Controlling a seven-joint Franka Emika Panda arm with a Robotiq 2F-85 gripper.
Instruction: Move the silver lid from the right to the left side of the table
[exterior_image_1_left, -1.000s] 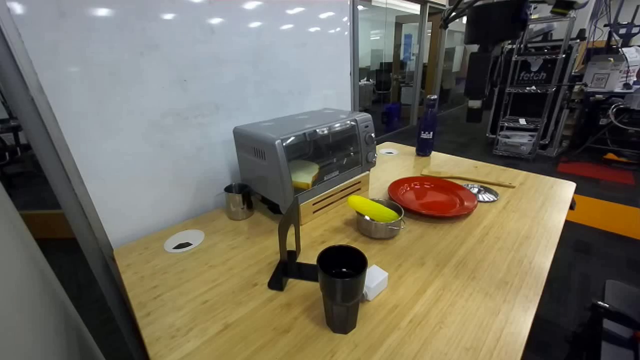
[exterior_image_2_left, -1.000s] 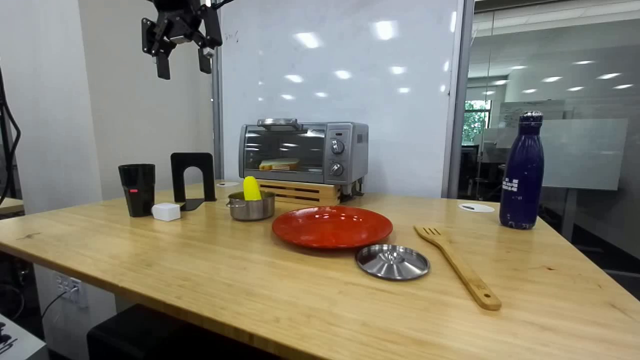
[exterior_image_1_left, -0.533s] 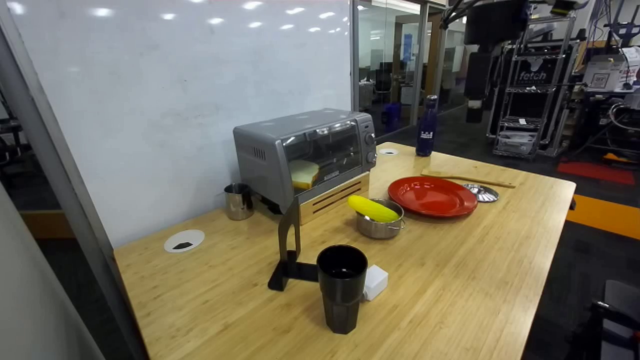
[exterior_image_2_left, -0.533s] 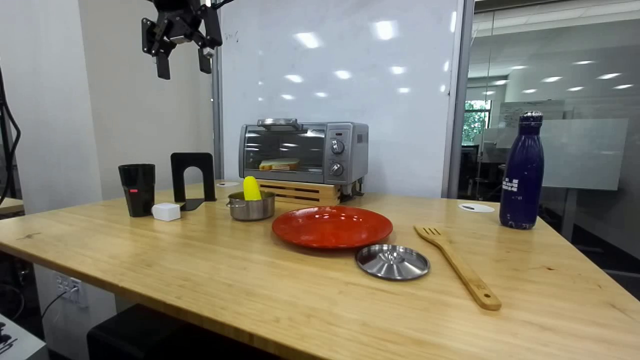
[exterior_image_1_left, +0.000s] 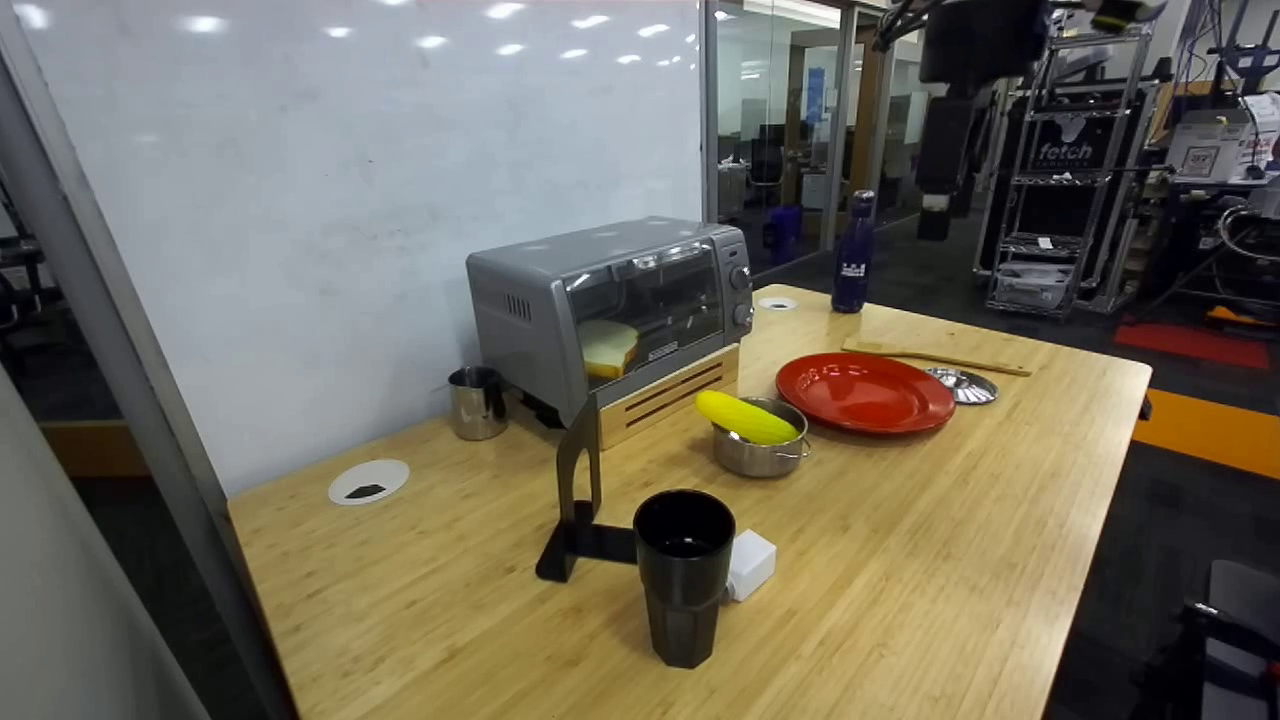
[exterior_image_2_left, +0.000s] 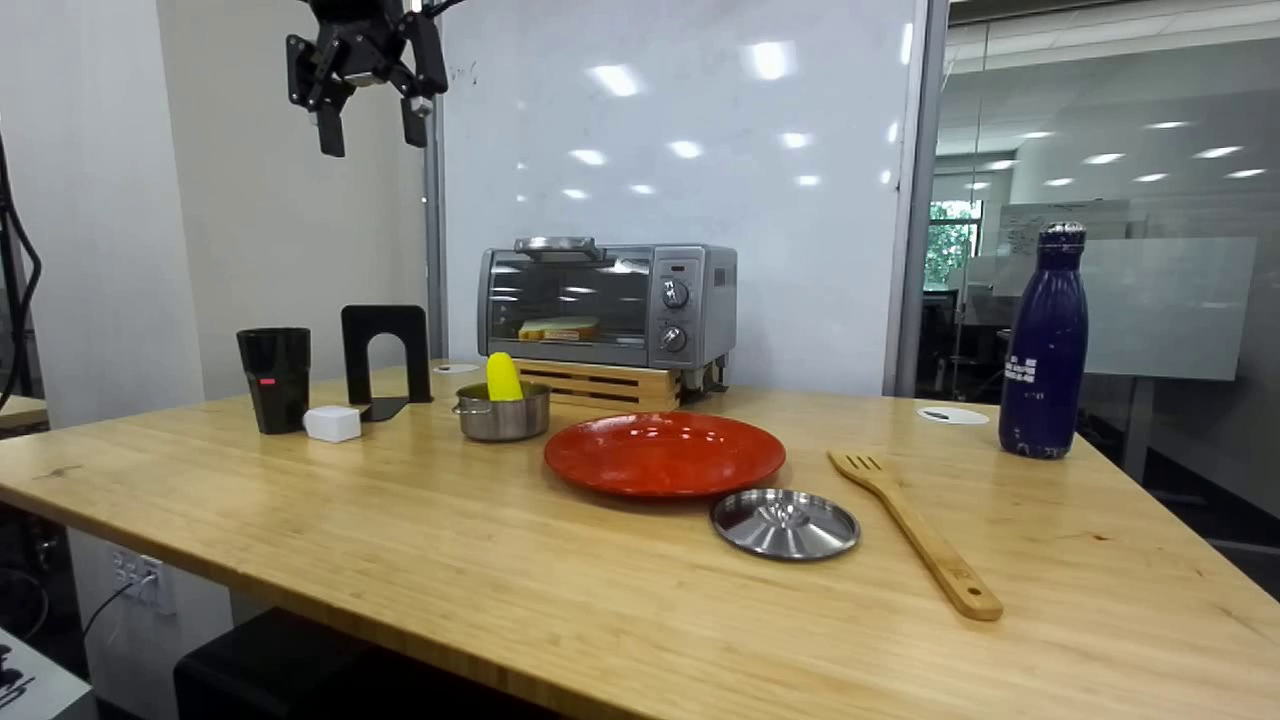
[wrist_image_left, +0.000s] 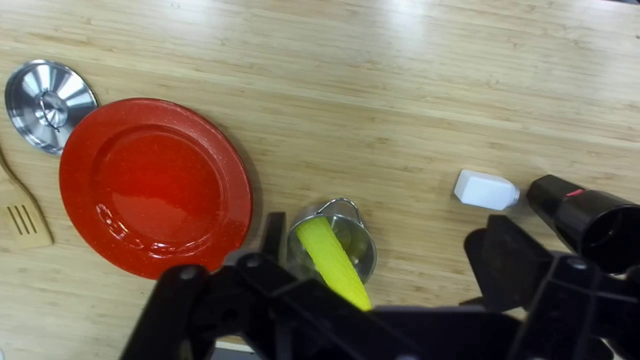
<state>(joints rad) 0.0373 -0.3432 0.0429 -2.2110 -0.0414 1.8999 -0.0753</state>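
The silver lid (exterior_image_2_left: 785, 524) lies flat on the wooden table (exterior_image_2_left: 400, 540), beside the red plate's rim, knob up. It also shows in an exterior view (exterior_image_1_left: 963, 386), partly behind the plate, and at the far left of the wrist view (wrist_image_left: 50, 107), where the plate's rim covers its edge. I cannot tell whether lid and plate touch. My gripper (exterior_image_2_left: 372, 130) is open and empty, high above the table and well away from the lid. In the wrist view its fingers (wrist_image_left: 387, 225) are spread wide, with the metal pot below, near one finger.
The red plate (exterior_image_2_left: 665, 455) and wooden fork (exterior_image_2_left: 920, 540) flank the lid. A metal pot (exterior_image_2_left: 505, 415) holds a yellow item (exterior_image_2_left: 503, 378). A toaster oven (exterior_image_2_left: 600, 305), black cup (exterior_image_2_left: 275, 380), white bottle (exterior_image_2_left: 332, 424), black bookend (exterior_image_2_left: 385, 320) and blue bottle (exterior_image_2_left: 1045, 350) also stand or lie there.
My gripper has shifted slightly, a little left in an exterior view. It stays open. The lid and the other things have not moved.
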